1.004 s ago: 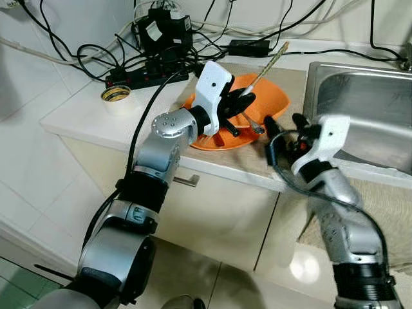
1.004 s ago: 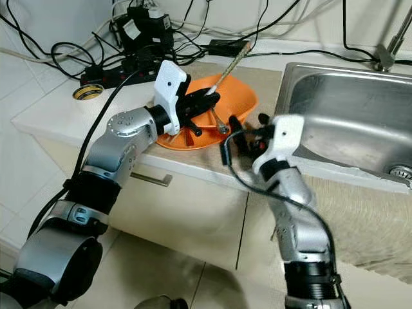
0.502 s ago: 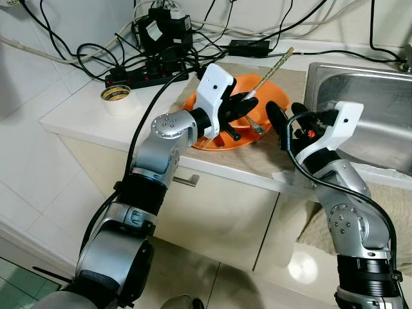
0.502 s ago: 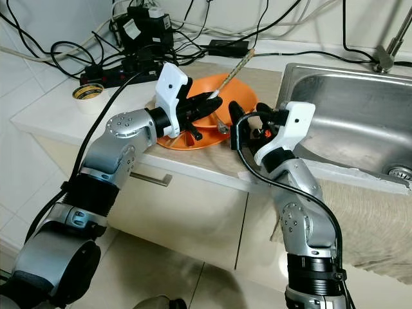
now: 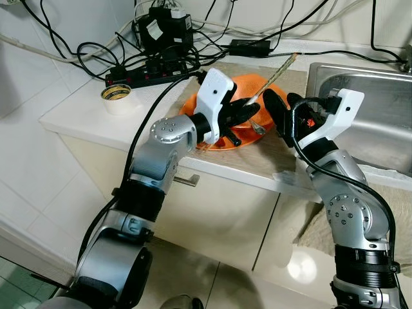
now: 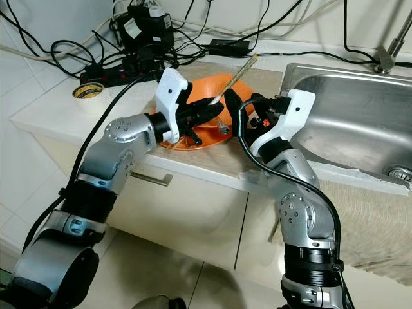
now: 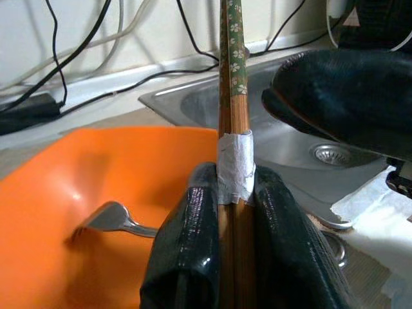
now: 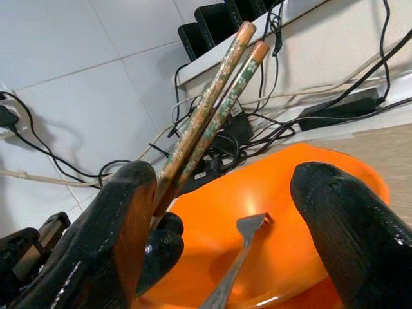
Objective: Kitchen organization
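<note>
- Left eye view: left tool [image 5: 246,114] clamps the taped chopsticks [image 5: 277,64] above the orange bowl [image 5: 273,94] on the surface [image 5: 77,106], offering them.
- Right tool [image 5: 283,111] stands spread wide beside them, holding nothing, apparently to receive them.
- A fork [image 7: 109,219] lies in the bowl.

We are in a home kitchen: a steel sink [image 5: 360,109] is set into a pale counter [image 5: 84,112] above cream cabinets [image 5: 212,212], with white wall tiles [image 5: 38,58]. An orange bowl [image 5: 257,96] holding a fork [image 7: 112,219] sits by a power strip [image 5: 145,74].
</note>
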### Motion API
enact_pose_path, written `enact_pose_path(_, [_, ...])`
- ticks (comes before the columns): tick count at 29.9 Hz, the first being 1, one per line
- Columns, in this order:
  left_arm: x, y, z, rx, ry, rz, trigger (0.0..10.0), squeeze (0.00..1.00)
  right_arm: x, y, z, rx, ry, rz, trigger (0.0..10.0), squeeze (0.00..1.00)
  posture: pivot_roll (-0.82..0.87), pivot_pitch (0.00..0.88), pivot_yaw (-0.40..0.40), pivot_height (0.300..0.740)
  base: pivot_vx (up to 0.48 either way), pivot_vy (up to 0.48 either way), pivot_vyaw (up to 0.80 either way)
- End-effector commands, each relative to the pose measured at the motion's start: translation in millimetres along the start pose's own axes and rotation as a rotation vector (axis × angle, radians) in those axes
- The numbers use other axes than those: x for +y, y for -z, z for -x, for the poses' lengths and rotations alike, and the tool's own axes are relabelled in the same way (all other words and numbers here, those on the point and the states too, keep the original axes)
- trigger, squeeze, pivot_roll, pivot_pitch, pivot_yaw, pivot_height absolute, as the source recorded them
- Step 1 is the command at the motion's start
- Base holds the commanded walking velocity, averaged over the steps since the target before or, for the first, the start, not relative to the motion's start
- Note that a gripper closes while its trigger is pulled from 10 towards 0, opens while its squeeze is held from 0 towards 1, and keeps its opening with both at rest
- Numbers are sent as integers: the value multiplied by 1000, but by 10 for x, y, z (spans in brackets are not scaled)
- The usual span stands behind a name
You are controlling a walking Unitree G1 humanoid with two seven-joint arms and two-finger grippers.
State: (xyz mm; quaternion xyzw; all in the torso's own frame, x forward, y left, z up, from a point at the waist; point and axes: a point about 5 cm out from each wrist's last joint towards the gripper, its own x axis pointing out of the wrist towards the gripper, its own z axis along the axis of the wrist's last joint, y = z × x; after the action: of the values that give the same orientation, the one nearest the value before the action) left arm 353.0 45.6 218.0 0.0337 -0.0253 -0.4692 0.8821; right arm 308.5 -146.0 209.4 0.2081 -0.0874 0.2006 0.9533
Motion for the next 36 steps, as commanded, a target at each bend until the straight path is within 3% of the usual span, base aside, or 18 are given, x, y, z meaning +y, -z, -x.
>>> enact_pose_path(1, [-34,-31,3,-4,23,-6,0,0,47,-65,-24,-21,-16,-1,10000,0,-38,0,95,740,0,0,0])
enact_pose_path(14, [-197,-88,0,-25,83,6,0,0,85,-24,-121,-14,-13,-13,10000,0,-33,0,91,740,0,0,0])
enact_pose_path(28, [-289,-173,1,-53,119,31,0,0,90,67,-172,22,2,35,10000,0,-31,0,89,740,0,0,0])
enact_pose_path(29, [-291,-177,1,-54,120,31,0,0,88,70,-173,23,4,35,3373,0,-30,0,89,740,0,0,0])
enact_pose_path(30, [-295,-185,4,-54,123,31,0,0,82,72,-176,23,8,36,0,0,-29,0,88,740,0,0,0])
enact_pose_path(36, [-328,-210,13,-61,138,33,0,0,74,75,-182,18,12,34,0,0,-28,0,87,740,0,0,0])
